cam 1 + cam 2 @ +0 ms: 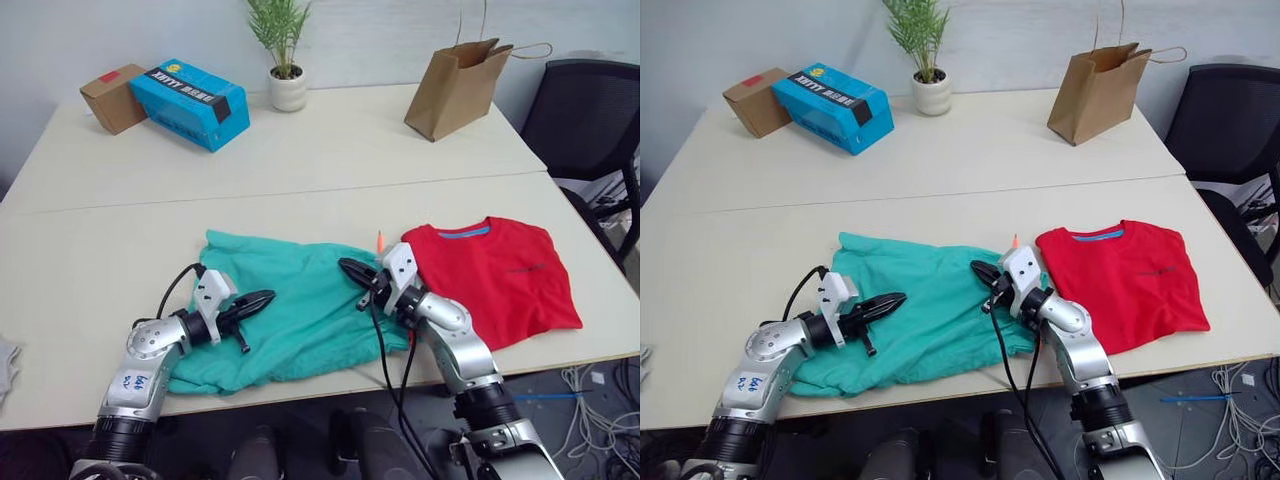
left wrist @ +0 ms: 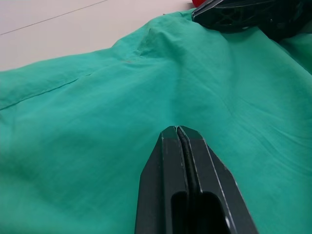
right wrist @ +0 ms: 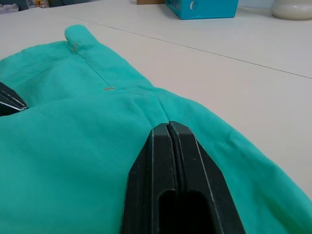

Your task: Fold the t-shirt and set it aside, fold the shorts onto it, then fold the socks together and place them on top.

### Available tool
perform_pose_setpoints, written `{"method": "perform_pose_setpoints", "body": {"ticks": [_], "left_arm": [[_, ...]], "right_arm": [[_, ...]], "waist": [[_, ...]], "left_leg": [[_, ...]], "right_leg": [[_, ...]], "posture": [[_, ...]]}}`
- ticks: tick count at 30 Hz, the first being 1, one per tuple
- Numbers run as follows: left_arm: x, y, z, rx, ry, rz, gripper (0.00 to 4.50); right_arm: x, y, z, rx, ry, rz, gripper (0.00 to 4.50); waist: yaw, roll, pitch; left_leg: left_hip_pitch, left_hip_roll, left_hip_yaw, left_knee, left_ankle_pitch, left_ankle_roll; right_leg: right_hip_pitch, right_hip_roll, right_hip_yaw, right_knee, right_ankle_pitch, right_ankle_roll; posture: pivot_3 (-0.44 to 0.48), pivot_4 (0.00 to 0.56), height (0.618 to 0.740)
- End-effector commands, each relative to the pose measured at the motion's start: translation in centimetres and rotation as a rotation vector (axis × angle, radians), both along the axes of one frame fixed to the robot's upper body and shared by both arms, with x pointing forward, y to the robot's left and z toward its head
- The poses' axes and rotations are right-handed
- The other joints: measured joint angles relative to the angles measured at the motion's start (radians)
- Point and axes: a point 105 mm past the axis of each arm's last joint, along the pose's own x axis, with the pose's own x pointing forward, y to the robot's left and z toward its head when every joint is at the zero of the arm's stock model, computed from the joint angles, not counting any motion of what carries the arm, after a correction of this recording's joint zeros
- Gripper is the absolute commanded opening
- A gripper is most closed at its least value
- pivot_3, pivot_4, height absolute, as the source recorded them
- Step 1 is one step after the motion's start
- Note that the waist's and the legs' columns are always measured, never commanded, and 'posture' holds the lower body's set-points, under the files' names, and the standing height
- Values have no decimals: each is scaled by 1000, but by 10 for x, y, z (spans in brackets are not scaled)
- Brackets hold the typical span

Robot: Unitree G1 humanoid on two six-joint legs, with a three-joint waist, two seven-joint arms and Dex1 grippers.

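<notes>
Already the t-shirt (image 1: 495,275) is folded aside on the desk (image 1: 330,150), while the shorts (image 1: 300,310) lie unfolded beneath the closed, empty left pincer (image 1: 262,298) and right pincer (image 1: 347,266), socks untouched.

Bare desk (image 1: 330,150) lies wide between the shorts (image 1: 300,310) and the far row: two boxes (image 1: 170,98), a plant (image 1: 287,88) and a paper bag (image 1: 455,88). The t-shirt (image 1: 495,275) blocks the desk just right of the shorts. Left of them it is bare as far as the socks.
</notes>
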Motion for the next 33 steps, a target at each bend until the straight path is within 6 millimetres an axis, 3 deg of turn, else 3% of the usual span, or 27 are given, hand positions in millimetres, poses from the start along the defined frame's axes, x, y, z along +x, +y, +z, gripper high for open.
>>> {"method": "perform_pose_setpoints", "body": {"ticks": [1, 10, 21, 22, 25, 30, 33], "left_arm": [[0, 0, 2, 2, -22, -3, 30], [5, -7, 15, 6, -51, -35, 30], [7, -8, 14, 7, -43, -49, 30], [7, -8, 13, 7, -42, -49, 30], [7, -9, 14, 15, -46, -59, 30], [7, -19, 26, 24, -78, -106, 30], [11, -28, 30, 24, -86, -129, 30]], "right_arm": [[2, 1, 12, 23, -42, -11, 0], [-5, 2, 15, -8, -64, 41, 0], [-4, 1, 13, 7, -60, 29, 0], [-3, 0, 14, 8, -61, 23, 0], [-2, -5, 17, -14, -78, 9, 0], [-15, -4, 28, -52, -116, 77, 0], [-18, -5, 20, -95, -108, 91, 0]], "waist": [[15, 2, 1], [17, 2, 1], [10, 2, 2], [5, 3, 2], [11, 10, 6], [47, 13, 8], [55, 13, 8]], "left_leg": [[-3, 0, 4, 0, 0, 0], [-5, -1, 7, -1, -1, 3], [-12, -1, 11, -1, 0, 3], [-17, -5, 3, -6, 3, 4], [-10, -23, -39, -15, 19, 4], [-19, -19, -34, -8, 16, 6], [-19, -19, -31, -8, 14, 7]], "right_leg": [[-4, 0, 4, 1, 1, -2], [-5, 0, 7, -2, 2, -2], [-15, 0, 9, 1, 3, -2], [-9, -6, 0, -1, 3, -2], [11, -26, -42, -9, -4, 11], [4, -22, -35, -8, -2, 11], [4, -22, -32, -9, -2, 11]], "posture": [[0, 150, 740], [0, 150, 740], [0, 150, 740], [0, 150, 740], [0, 150, 740], [0, 150, 740], [0, 150, 740]]}}
